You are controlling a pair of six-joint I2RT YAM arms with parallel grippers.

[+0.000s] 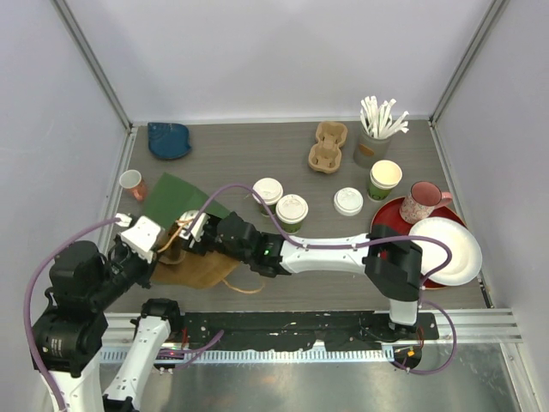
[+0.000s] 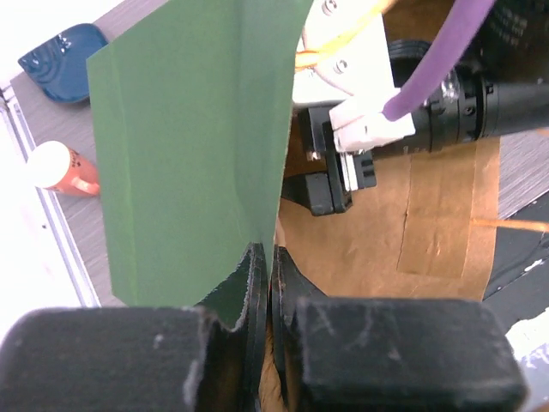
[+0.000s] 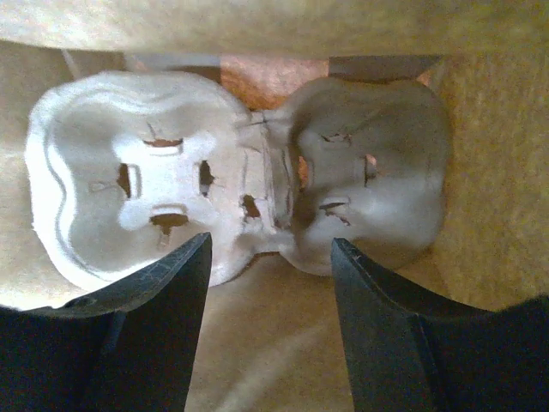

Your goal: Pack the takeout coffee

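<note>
L hand (image 2: 270, 257) pinched shut on bag (image 1: 204, 268) rim. R hand (image 3: 270, 249) open inside bag, over carrier (image 3: 240, 184). 2 lidded coffee cups (image 1: 268, 194) (image 1: 292, 211) on counter (image 1: 257, 154), 2 o'clock of bag, unpacked. Risks: R pullout snags/tilts carrier; pinch slips, mouth collapses.

A robot lab cell: white panel walls (image 1: 274, 60) boxing a grey table (image 1: 240, 146).

The table (image 1: 249, 154) holds a dish (image 1: 168, 140), an orange cup (image 1: 131, 183), a bag (image 1: 184, 202), two lidded cups (image 1: 268, 194) (image 1: 292, 211), a lid (image 1: 348, 201), a cup tray (image 1: 328, 146), a stick pot (image 1: 369, 153), green cups (image 1: 383, 184), a red plate (image 1: 390, 219).
</note>
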